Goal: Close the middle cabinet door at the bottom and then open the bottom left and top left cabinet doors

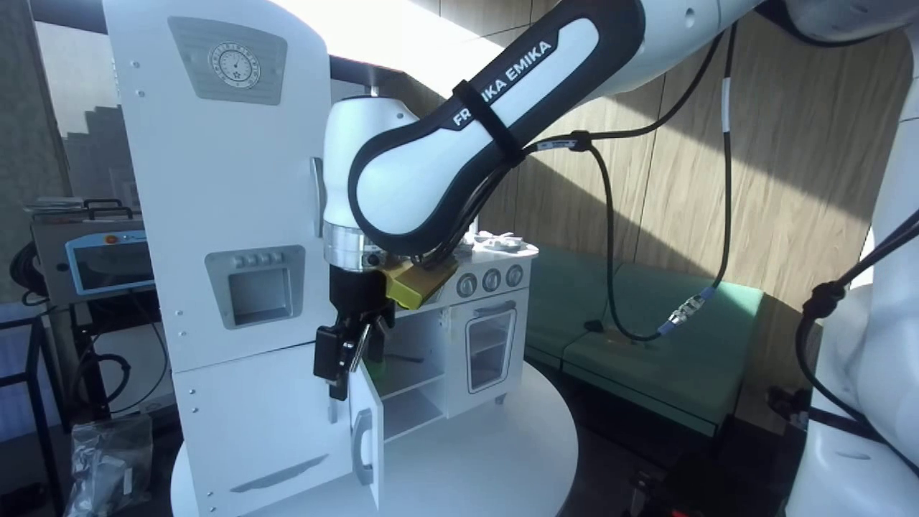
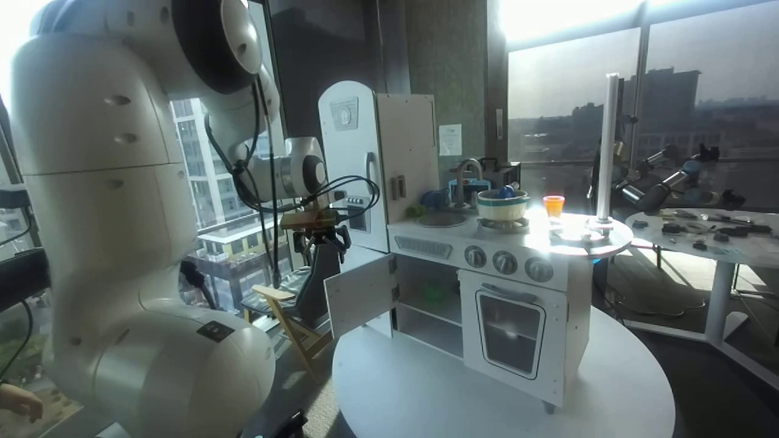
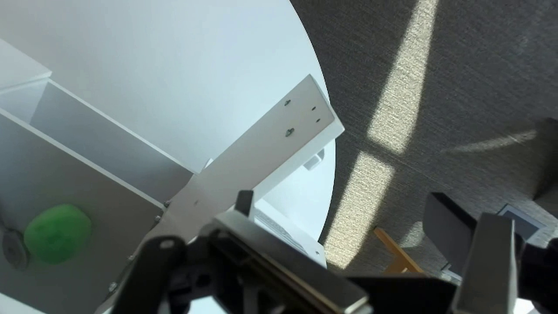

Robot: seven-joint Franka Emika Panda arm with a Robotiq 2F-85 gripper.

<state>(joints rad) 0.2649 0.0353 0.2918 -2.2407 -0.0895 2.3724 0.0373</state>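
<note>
The white middle bottom door (image 1: 374, 459) stands open, swung out toward the fridge side; its inner face shows in an exterior view (image 2: 360, 292) and in the wrist view (image 3: 266, 139). The bottom left door (image 1: 251, 416) and the top left door (image 1: 230, 172) look shut; the top left door also shows in an exterior view (image 2: 348, 143). My gripper (image 1: 353, 370) points down near the middle door's top edge, in front of the fridge part. In the wrist view, the gripper (image 3: 342, 209) is open with nothing between its fingers. One finger overlaps the middle door; I cannot tell whether they touch.
The oven door (image 2: 510, 328) on the right is shut. A green object (image 3: 59, 233) sits on the middle cabinet's shelf. A pot (image 2: 502, 205) and an orange cup (image 2: 553, 205) stand on the counter. The toy kitchen rests on a round white table (image 1: 495, 459).
</note>
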